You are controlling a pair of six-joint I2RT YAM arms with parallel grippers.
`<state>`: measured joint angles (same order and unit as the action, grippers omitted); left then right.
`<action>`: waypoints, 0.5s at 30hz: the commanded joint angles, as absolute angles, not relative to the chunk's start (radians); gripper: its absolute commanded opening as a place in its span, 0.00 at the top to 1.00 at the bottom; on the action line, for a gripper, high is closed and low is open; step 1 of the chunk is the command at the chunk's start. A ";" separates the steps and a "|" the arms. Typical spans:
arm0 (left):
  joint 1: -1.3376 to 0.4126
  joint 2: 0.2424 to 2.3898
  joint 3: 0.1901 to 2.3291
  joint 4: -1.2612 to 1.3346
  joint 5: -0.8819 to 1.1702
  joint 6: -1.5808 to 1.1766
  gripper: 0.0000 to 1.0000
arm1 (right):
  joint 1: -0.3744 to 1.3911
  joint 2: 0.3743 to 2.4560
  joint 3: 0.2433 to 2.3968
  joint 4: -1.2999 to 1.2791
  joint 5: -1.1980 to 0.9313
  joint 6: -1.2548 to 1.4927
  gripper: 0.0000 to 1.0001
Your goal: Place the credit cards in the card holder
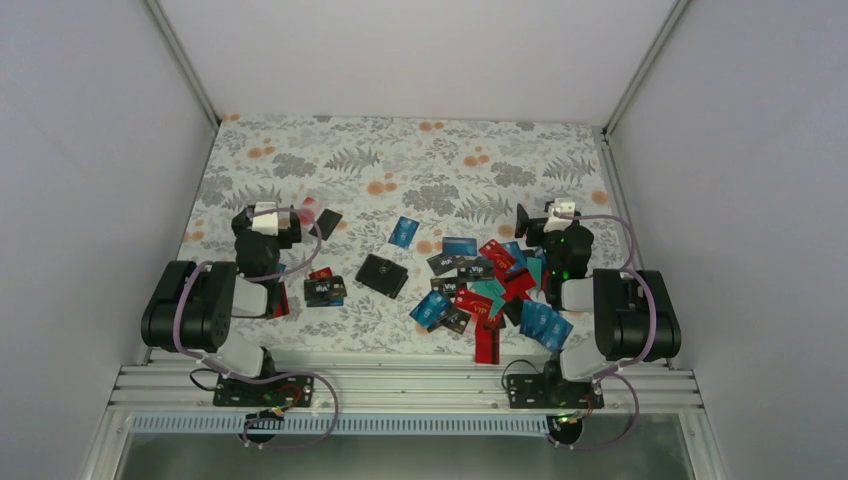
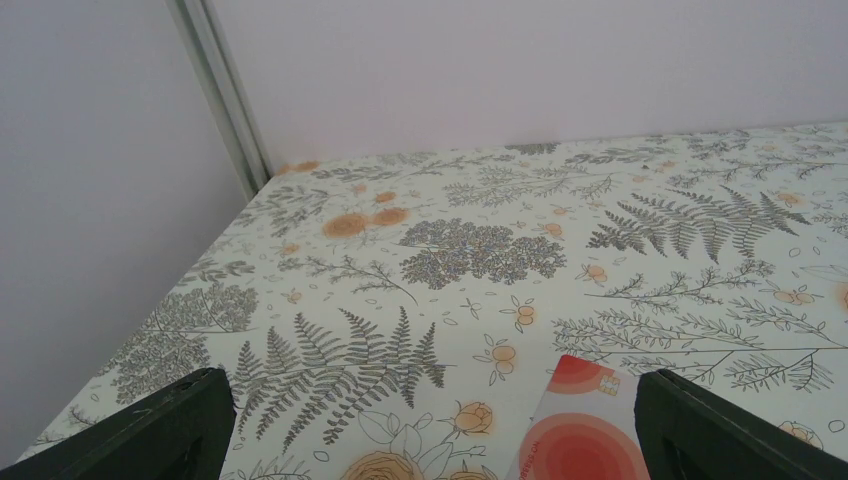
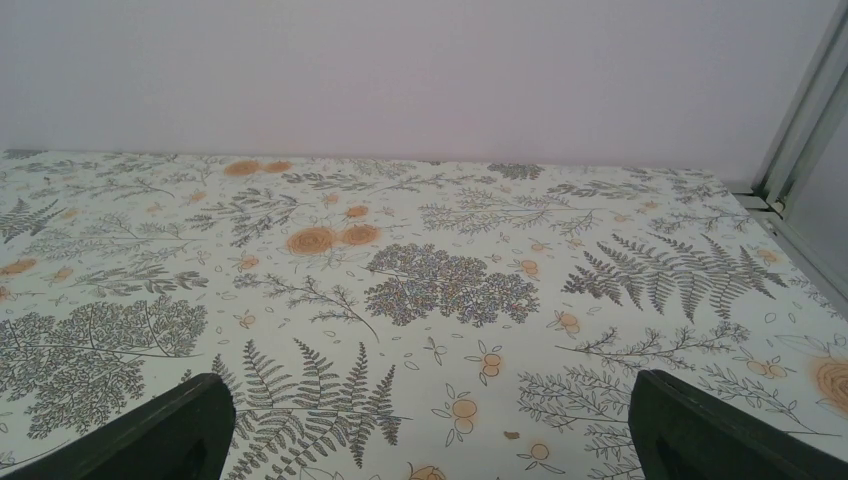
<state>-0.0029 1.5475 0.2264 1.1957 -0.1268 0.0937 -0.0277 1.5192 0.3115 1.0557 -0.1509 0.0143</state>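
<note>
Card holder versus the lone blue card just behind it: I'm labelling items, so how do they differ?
The card holder is black; the blue card is bright blue. The card holder looks larger and squarer; the blue card looks smaller and more oblong. Both lie flat, tilted, apart, untouched.

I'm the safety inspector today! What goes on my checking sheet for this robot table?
Surface: flowery tablecloth, flat, covers the table.
Job's things: credit cards mostly heaped before the right arm, a few by the left arm; card holder lies between, apart from them.
Clutter: slim black rectangle near the left arm.
Grippers: left gripper jaws wide open above a red card; right gripper jaws wide open above bare cloth; neither holds anything.
Cables: purple cables loop along both arms and bases.
Surroundings: white walls, metal corner posts.
</note>
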 commanded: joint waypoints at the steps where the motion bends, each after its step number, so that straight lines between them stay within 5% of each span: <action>1: -0.005 1.551 0.241 1.246 -0.109 0.095 0.00 | -0.034 1.521 0.328 1.082 -0.155 -0.002 0.00; 15: -0.014 1.541 0.239 1.245 -0.182 0.085 0.00 | -0.044 1.510 0.338 1.057 -0.172 -0.001 0.00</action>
<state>-0.0029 1.5475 0.2264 1.1954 -0.1272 0.0937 -0.0360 1.5192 0.3115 1.0557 -0.1673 0.0143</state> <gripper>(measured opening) 0.998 0.997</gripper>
